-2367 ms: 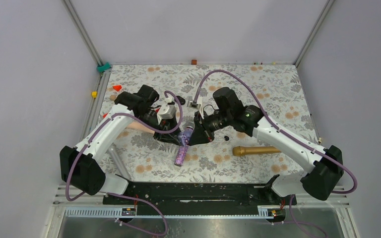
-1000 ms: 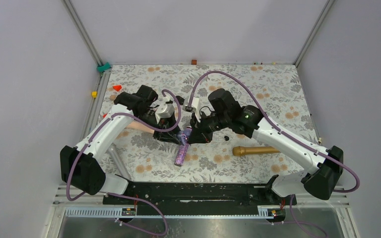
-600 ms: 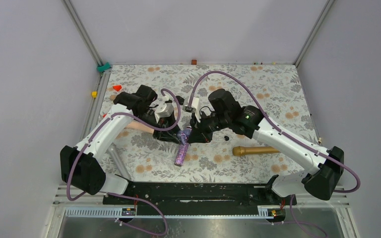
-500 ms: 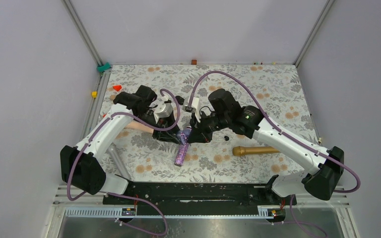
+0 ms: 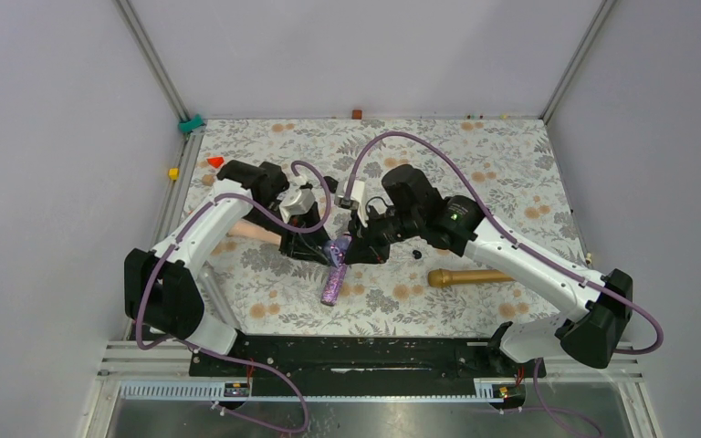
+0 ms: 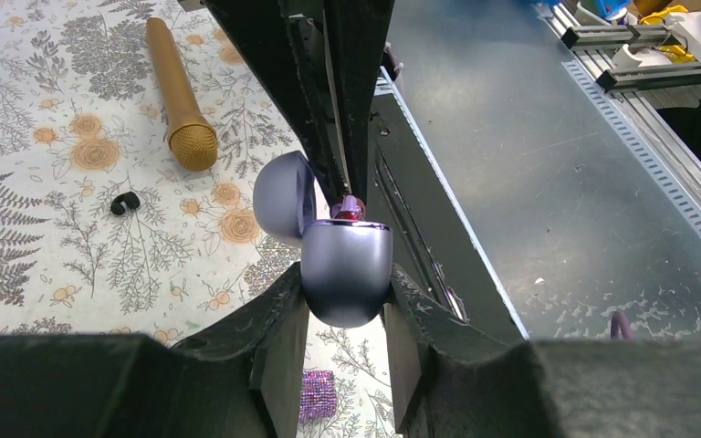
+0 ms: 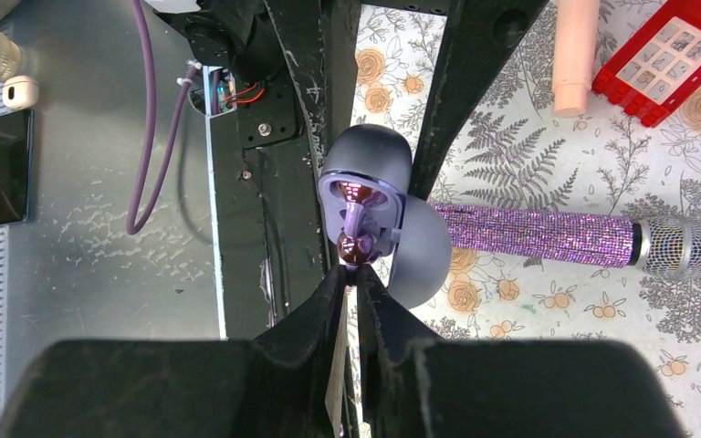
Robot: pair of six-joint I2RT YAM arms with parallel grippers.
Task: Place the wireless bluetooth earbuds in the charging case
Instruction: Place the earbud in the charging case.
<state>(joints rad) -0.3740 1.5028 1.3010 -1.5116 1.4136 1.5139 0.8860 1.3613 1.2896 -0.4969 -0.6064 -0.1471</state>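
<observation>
Charging case, lid open, clamped in left gripper mid-table over floral cloth, right gripper pinching purple earbud in it; gold microphone at 4 o'clock, grey walls around.

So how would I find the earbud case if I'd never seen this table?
Find the middle of the flowery tablecloth. There the left tool squeezes a little case with its lid flipped open. Unlike the long glittery purple microphone and the gold microphone nearby, it is smooth, grey and egg-shaped.
</observation>
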